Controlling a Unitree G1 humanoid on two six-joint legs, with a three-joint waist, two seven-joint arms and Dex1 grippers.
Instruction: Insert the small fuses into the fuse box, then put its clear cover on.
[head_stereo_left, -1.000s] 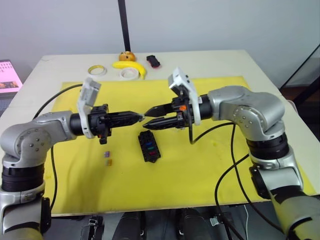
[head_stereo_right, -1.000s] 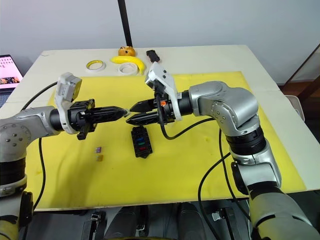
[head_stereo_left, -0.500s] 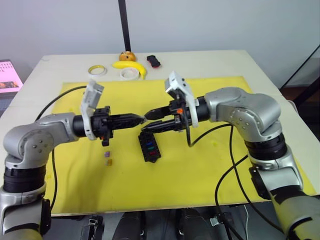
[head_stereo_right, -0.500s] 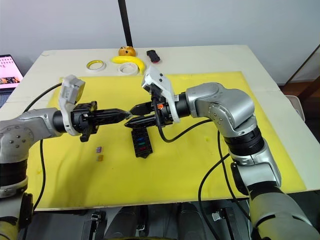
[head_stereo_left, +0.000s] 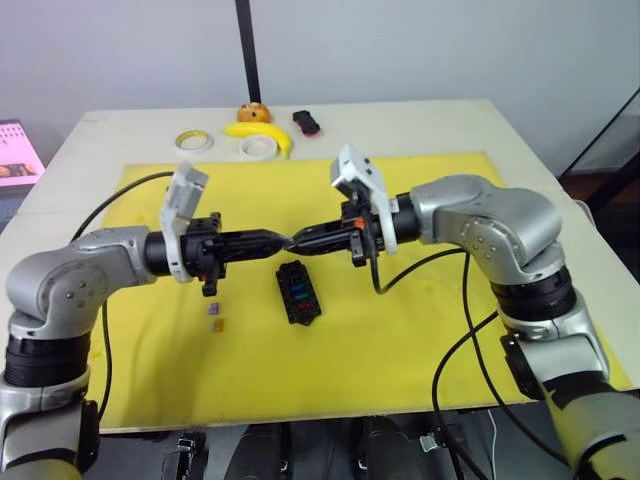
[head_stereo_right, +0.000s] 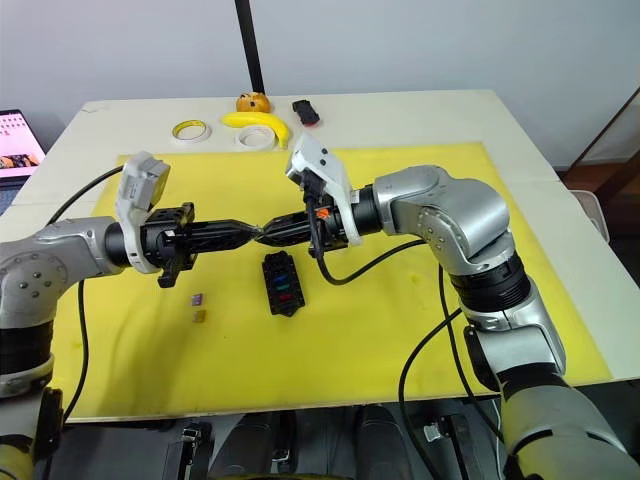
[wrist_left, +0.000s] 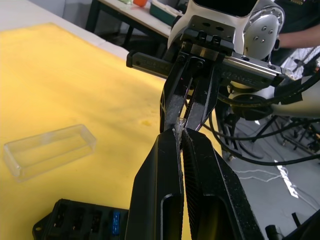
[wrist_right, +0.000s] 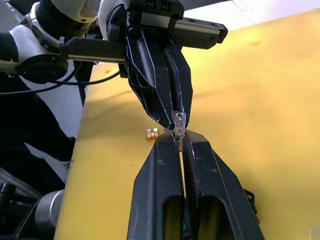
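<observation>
Two grippers meet tip to tip above the yellow mat (head_stereo_left: 400, 330), just over the fuse box (head_stereo_left: 298, 293). The left gripper (head_stereo_left: 283, 240) and the right gripper (head_stereo_left: 297, 241) each have their jaws pressed together on the same one small pale fuse (wrist_right: 178, 120), held in the air between them; its colour reads as greyish-clear.

Count of task items:
- One fuse box, black, lying flat on the mat. Three coloured fuses sit in its slots: blue-teal, green and red.
- Two loose fuses on the mat toward the robot's left of the box: one purple fuse (head_stereo_left: 213, 310) and one yellow fuse (head_stereo_left: 220, 324), just beside each other.
- One clear cover (wrist_left: 49, 150), lying on the mat near the box, apart from it.

At the far edge of the bench (head_stereo_left: 420, 120): two tape rolls (head_stereo_left: 194, 141), one banana (head_stereo_left: 258, 133), one small orange object (head_stereo_left: 255, 111) and one black-and-red gadget (head_stereo_left: 307, 123).

No readable writing or brand marks appear on any item.
</observation>
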